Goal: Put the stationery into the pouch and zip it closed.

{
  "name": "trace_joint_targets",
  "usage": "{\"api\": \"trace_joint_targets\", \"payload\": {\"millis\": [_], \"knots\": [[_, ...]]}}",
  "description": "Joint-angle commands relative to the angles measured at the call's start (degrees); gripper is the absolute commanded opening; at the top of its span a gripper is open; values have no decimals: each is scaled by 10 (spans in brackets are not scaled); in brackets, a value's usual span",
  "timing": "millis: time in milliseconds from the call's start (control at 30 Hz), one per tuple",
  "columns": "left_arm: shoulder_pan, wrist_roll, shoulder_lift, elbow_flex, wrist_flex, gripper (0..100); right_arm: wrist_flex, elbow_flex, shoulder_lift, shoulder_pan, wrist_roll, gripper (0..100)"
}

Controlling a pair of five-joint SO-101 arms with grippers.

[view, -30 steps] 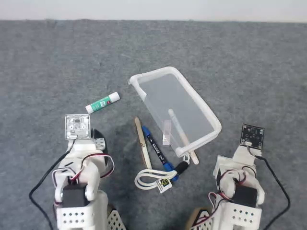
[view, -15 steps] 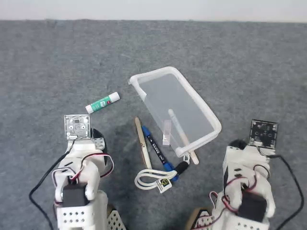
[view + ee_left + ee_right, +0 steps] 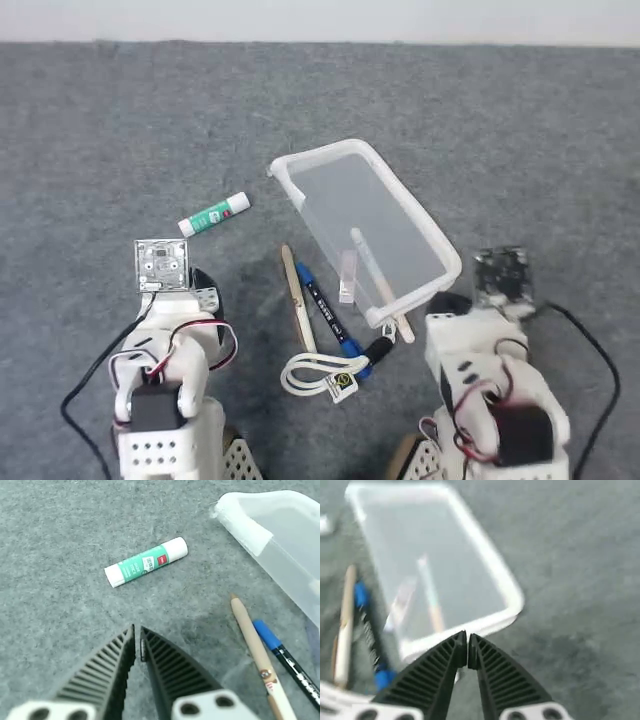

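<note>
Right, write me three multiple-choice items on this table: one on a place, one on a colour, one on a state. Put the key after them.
1. Where does the glue stick lie?
A. Inside the pouch
B. On the grey mat, apart from the pouch
C. Clamped in a pincer

2. What colour is the cap of the black-barrelled pen beside the beige pen?
A. Blue
B. Red
C. Yellow

3. How is the left pincer?
A. Wide open
B. Shut on the glue stick
C. Shut, holding nothing

Key: 1 B, since the high view shows bare mat between the glue stick and the pouch's white rim. 2 A, since the left wrist view shows a blue cap on its end. 3 C, since its jaws stand together above the mat with the glue stick lying beyond them.
</note>
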Motion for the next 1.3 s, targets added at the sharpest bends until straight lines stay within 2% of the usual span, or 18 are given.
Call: {"api": "trace_joint_targets", "payload": {"millis": [0, 200, 333, 467, 600, 733, 967, 1267], "knots": [[2, -3, -11, -6, -16, 16, -21, -50, 98, -58, -41, 9], [3, -3, -11, -6, -16, 16, -29, -103, 274, -188, -113, 16], [3, -3, -11, -6, -16, 16, -42, -106, 367, -235, -138, 127], [3, -3, -11, -6, -16, 17, -43, -122, 441, -241, -163, 210], [3, -3, -11, -6, -17, 17, -49, -151, 501, -241, -180, 195], [3, -3, -11, -6, -17, 17, -97, -150, 564, -242, -192, 195], [3, -3, -11, -6, -17, 17, -152, -151, 669, -310, -232, 195], [3, -3, -11, -6, -17, 17, -161, -152, 748, -267, -227, 194]]}}
